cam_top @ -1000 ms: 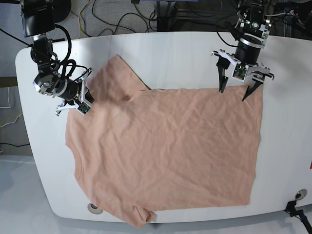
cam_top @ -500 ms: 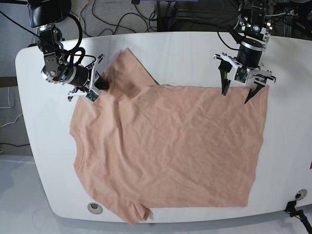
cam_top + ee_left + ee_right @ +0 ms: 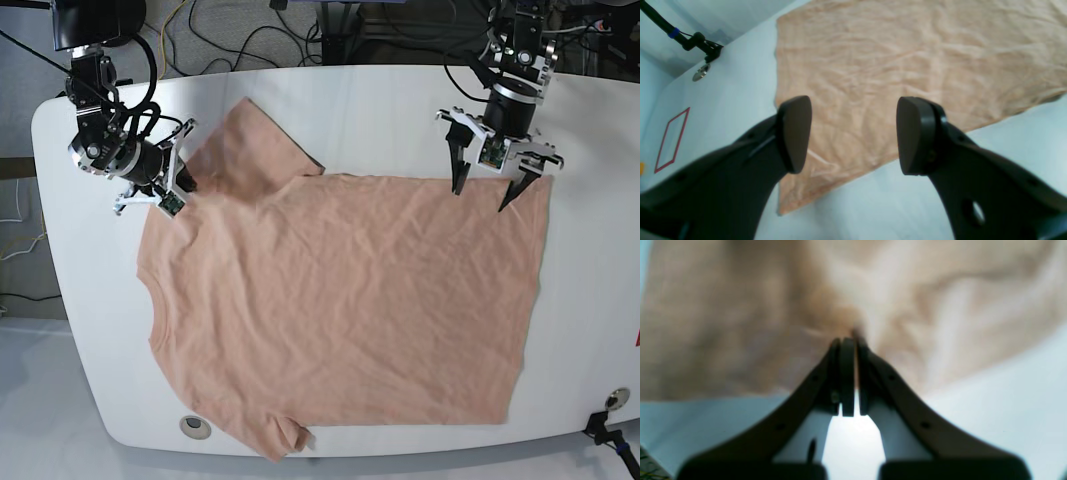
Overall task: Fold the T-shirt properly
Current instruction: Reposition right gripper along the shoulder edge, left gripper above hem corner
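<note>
Over T-shirt (image 3: pixel 340 300) hem: left gripper (image 3: pixel 489 194) (jaws wide).

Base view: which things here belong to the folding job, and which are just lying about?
Belongs to the job:
- T-shirt
- right hand, shut on the T-shirt's shoulder
- left hand, open over the hem corner

Just lying about:
- cables behind the table
- red outline marked on the table

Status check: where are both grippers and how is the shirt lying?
Right gripper shut on the T-shirt at its sleeve. Left gripper open above the hem corner, holding nothing. Shirt flat on the table, unfolded.
</note>
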### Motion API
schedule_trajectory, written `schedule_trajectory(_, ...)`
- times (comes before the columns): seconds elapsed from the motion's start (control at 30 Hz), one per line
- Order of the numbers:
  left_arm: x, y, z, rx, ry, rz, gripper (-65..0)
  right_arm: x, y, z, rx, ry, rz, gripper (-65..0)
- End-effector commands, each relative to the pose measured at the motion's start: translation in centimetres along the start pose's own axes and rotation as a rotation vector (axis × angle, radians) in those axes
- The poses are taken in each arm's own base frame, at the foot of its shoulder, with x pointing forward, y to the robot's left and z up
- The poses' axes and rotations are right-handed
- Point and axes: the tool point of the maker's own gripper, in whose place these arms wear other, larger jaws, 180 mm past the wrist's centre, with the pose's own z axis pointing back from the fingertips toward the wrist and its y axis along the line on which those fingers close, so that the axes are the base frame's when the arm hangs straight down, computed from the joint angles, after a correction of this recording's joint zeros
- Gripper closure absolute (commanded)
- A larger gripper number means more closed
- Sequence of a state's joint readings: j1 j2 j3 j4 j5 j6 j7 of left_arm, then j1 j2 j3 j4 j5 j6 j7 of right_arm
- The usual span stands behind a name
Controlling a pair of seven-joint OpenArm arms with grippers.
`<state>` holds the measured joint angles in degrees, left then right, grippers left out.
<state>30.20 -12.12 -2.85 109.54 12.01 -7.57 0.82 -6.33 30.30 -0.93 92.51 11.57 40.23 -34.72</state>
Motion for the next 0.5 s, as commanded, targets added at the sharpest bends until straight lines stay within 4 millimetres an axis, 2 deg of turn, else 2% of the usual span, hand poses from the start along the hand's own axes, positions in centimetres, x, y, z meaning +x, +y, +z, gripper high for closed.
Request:
schedule_trajectory(0.0,1.1,0.6,0.0,0.015,-0.042,-0.007,-37.7,1.4,-1.2,0.8,-0.033,-0.039,0.022,-1.4)
schedule_trajectory(0.23,1.1,0.6,0.0,0.015,-0.042,-0.007,-37.9,1.4,-1.2,0.9,-0.033,-0.041,0.016,-1.8)
schedule_trajectory(0.47,1.1,0.6,0.0,0.015,-0.039,-0.007,-38.1,1.9,-4.5,2.4,-0.164,-0.127,-0.139,-2.0)
